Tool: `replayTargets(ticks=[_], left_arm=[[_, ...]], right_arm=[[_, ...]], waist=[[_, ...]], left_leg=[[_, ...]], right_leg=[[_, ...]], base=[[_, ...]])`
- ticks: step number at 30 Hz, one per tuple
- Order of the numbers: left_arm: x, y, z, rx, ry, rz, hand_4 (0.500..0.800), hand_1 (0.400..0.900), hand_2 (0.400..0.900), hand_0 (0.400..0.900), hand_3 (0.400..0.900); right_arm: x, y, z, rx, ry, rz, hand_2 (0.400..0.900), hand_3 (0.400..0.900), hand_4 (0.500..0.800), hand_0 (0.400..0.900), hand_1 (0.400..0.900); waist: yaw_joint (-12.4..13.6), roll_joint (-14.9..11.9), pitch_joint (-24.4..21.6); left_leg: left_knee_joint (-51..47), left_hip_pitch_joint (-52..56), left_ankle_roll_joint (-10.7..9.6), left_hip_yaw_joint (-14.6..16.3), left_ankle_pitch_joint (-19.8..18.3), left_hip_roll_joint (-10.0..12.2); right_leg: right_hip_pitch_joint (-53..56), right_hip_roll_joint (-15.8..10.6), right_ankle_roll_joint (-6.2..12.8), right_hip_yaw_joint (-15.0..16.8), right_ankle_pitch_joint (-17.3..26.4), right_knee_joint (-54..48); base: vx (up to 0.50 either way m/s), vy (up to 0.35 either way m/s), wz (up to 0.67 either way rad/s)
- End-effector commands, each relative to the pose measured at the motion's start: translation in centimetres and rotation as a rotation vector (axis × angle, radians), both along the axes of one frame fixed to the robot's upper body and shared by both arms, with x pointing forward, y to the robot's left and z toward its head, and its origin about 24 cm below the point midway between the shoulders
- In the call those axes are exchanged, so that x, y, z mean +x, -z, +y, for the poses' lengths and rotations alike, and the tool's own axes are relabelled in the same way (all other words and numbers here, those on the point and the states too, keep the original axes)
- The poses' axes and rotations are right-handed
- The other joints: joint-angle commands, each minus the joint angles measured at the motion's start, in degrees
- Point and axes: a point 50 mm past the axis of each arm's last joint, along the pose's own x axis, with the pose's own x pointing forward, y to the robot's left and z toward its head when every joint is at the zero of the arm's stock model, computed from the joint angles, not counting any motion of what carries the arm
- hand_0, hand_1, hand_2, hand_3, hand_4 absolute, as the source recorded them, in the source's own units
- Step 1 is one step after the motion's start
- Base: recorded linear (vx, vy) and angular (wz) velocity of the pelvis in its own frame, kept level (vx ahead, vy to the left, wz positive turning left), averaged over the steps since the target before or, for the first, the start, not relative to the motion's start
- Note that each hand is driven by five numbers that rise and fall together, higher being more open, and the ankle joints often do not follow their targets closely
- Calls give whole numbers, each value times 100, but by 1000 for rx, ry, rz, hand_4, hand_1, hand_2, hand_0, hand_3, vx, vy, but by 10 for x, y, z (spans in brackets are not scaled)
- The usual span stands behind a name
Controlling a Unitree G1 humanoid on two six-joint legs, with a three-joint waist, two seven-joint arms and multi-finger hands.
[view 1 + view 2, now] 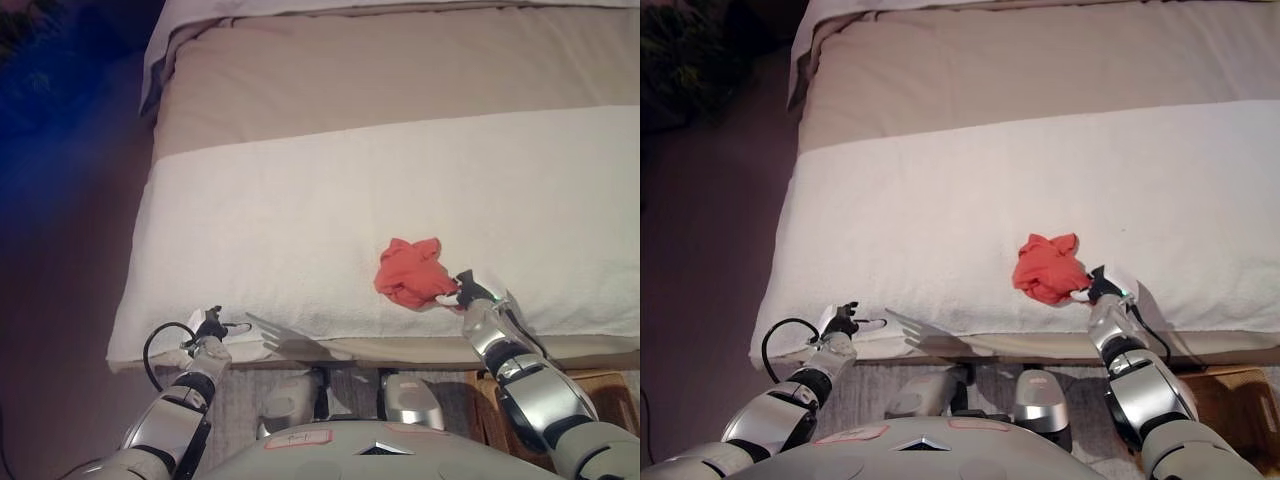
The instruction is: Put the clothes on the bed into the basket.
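Note:
A crumpled red cloth lies on the white blanket near the bed's front edge, right of centre. My right hand is at the cloth's lower right edge, with its fingers curled onto the fabric. My left hand is held above the bed's front left edge, fingers relaxed and holding nothing. A brown basket shows partly on the floor at the lower right, mostly hidden behind my right arm.
The bed's far half is covered by a beige sheet. Dark floor runs along the bed's left side. The bed's front edge is right before me.

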Motion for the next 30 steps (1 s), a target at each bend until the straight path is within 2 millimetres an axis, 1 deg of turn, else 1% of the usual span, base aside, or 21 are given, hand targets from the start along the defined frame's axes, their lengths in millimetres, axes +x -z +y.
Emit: replayTargets(ticks=[1,4,8,9,11,15,18,20,25,30], left_arm=[[12,-12,22,103,-4,-18,800,900,900,900,900],[9,-14,31,116,-16,-11,800,900,900,900,900],[16,-23,45,130,-28,-34,800,900,900,900,900],[18,-24,46,134,-27,-38,800,900,900,900,900],[22,-29,52,141,-34,-51,800,900,900,900,900],[30,-38,60,153,-36,-79,800,900,900,900,900],[35,-43,65,158,-32,-95,800,900,900,900,900],[38,-46,66,159,-20,-101,800,900,900,900,900],[43,-51,69,168,0,-115,800,900,900,900,900],[49,-56,71,172,16,-129,800,900,900,900,900]], right_arm=[[-5,-17,-42,-89,121,-44,400,400,500,400,400],[-14,-23,-61,-103,183,-46,400,400,500,400,400],[-26,-39,-95,-140,284,-57,400,400,500,400,400],[-28,-42,-100,-148,303,-58,400,400,500,400,400],[-34,-52,-117,-171,352,-66,400,400,500,400,400],[-42,-72,-143,-215,427,-86,400,400,500,400,400],[-54,-87,-162,-244,503,-104,400,400,500,400,400],[-65,-94,-174,-264,552,-103,400,400,500,400,400],[-91,-112,-198,-317,656,-88,400,400,500,400,400],[-113,-128,-215,-356,745,-81,400,400,500,400,400]], waist=[[-128,-284,-428],[-213,-356,-491],[-316,-431,-573],[-341,-439,-582],[-401,-446,-610],[-486,-442,-652],[-555,-418,-655],[-594,-391,-652],[-656,-312,-654],[-709,-215,-635]], left_leg=[[31,737,-210,390,-696,213],[31,834,-204,554,-732,241],[31,968,-207,744,-773,284],[31,995,-205,779,-780,290],[31,1053,-206,885,-803,306],[31,1119,-214,1011,-818,322],[31,1150,-221,1051,-825,331],[31,1164,-227,1061,-824,332],[31,1179,-244,1047,-822,328],[31,1158,-258,1014,-802,320]], right_leg=[[-45,-174,345,47,-291,22],[-33,-120,357,199,-257,22],[0,-56,370,360,-225,22],[2,-41,374,393,-221,22],[4,-11,393,477,-206,22],[18,17,414,572,-183,22],[19,25,420,593,-178,22],[35,29,425,596,-183,22],[71,14,436,554,-205,22],[75,-1,443,510,-215,22]], base=[[-17,-15,-45],[-38,-12,-45],[-31,-10,-34],[-29,-1,-34],[-23,2,-35],[-12,-1,-23],[-14,-7,-7],[0,0,0],[4,-12,5],[-4,-12,4]])
